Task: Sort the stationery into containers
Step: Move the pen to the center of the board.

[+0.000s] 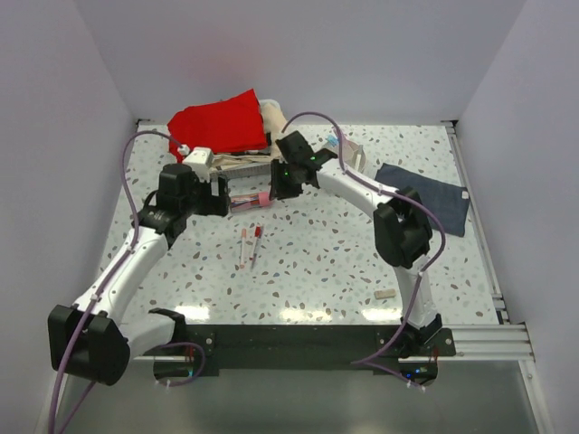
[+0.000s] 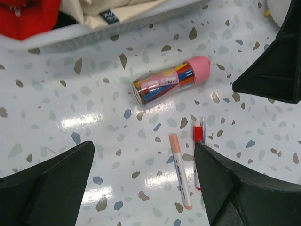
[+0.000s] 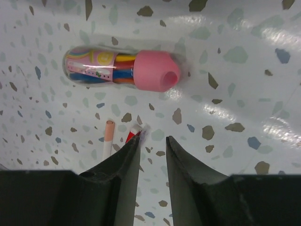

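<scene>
Pink-capped tube, two pens, eraser loose on table; none sorted. Left pincer wide apart, right pincer nearly together, both empty.

This looks like a robot lab. Plain white walls stand close around a speckled table. A left robot arm and a right robot arm are fixed to a black rail, with purple cables looping
</scene>
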`<control>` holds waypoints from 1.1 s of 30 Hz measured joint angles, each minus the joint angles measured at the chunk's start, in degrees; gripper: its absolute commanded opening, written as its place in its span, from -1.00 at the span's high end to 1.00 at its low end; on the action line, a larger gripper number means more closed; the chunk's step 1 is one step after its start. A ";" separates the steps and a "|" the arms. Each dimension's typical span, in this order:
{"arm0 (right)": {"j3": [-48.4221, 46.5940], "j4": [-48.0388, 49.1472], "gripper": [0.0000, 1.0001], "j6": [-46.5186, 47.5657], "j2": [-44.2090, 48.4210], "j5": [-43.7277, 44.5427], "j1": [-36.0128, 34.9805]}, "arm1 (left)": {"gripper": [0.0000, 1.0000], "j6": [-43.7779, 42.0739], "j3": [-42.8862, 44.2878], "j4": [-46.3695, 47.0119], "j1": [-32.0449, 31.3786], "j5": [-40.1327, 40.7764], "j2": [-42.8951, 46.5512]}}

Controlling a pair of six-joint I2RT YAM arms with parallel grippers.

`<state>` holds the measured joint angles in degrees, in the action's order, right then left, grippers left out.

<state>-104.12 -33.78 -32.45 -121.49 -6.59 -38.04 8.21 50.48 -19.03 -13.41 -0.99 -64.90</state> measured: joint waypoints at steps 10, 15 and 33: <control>-3.87 -3.34 0.50 -4.57 -4.50 1.25 -5.51 | -0.86 4.31 -3.34 -1.55 2.27 -1.60 3.30; -5.27 -4.24 0.25 -5.49 -6.19 2.49 -7.17 | -0.88 4.17 -3.34 -1.57 2.47 -0.57 3.74; -5.27 -6.43 0.24 -6.62 -9.53 3.98 -8.90 | -0.91 3.17 -5.40 -1.20 2.64 1.31 5.88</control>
<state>-109.38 -40.21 -39.07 -131.02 -2.61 -46.94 11.38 45.08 -20.23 -10.76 0.32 -59.02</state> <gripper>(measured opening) 0.392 0.951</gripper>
